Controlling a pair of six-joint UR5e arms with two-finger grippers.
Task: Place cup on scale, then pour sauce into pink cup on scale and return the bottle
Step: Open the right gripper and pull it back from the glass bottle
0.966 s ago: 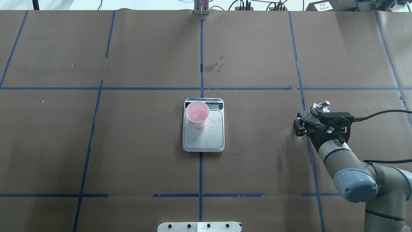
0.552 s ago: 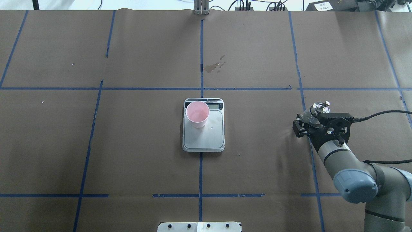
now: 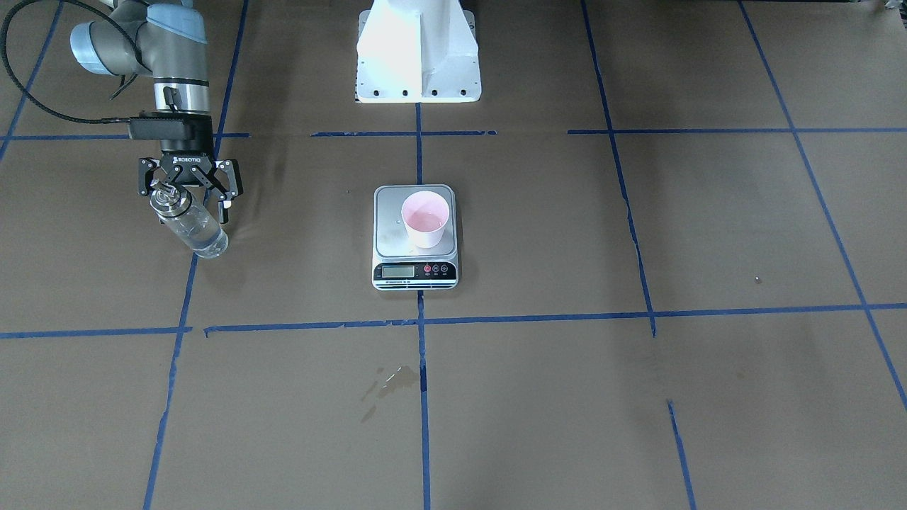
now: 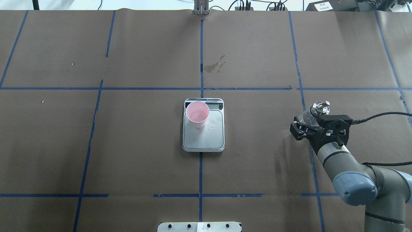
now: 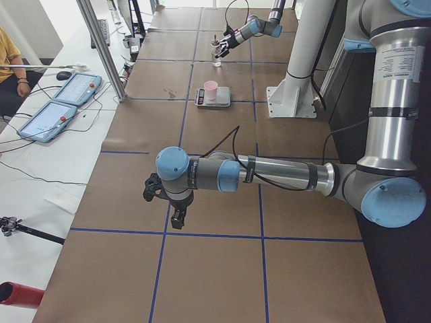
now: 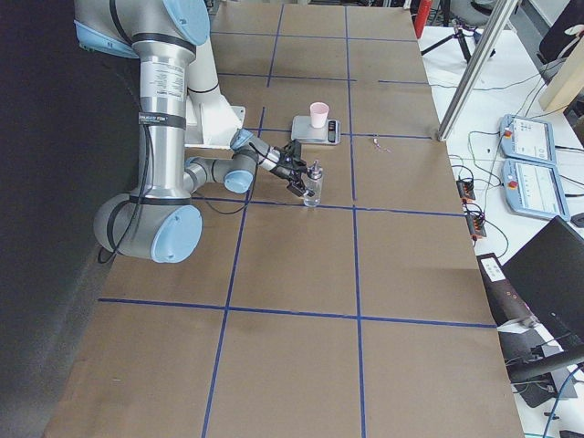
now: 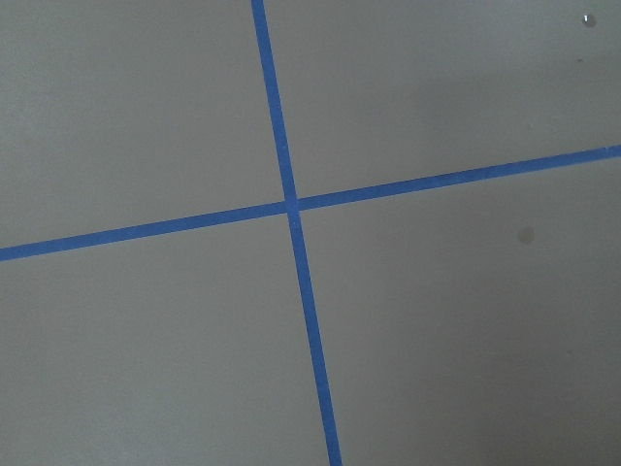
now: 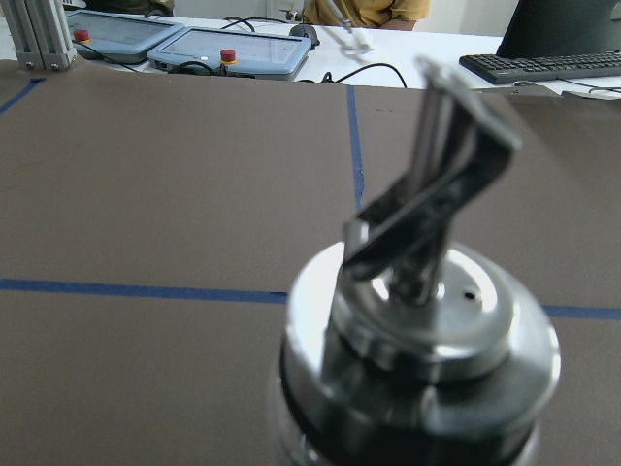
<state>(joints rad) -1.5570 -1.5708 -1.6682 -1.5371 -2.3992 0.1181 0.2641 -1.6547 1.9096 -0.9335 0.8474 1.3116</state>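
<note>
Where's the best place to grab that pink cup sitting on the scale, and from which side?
Grip the cup across its side wall, below the rim, coming in level from the robot's left. It stands upright and open with liquid inside, near the scale's left edge, so that side is probably least obstructed.

cup (image 3: 425, 218) on scale (image 3: 390, 234), bottle (image 3: 191, 228) well apart to robot's rt

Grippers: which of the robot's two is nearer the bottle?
The right gripper, open and close by the bottle; the left gripper hangs over the table far off.
</note>
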